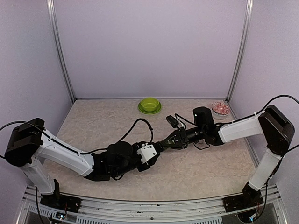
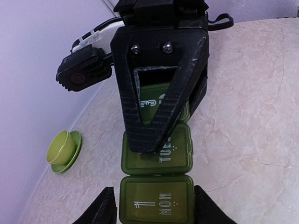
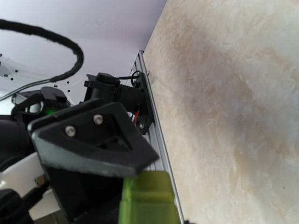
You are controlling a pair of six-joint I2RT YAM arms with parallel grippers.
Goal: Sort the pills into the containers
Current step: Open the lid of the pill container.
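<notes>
currently the pill box, lids closed, sits over mid counter: right gripper clamped on its far end, left gripper straddling the mon end, grip unclear; probably lid-opening, next needs a steady pry.

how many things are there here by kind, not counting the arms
dark green pill box: 1
lime green bowl: 1
small round dish with pinkish contents: 1
green plate: 1
total: 4
</notes>
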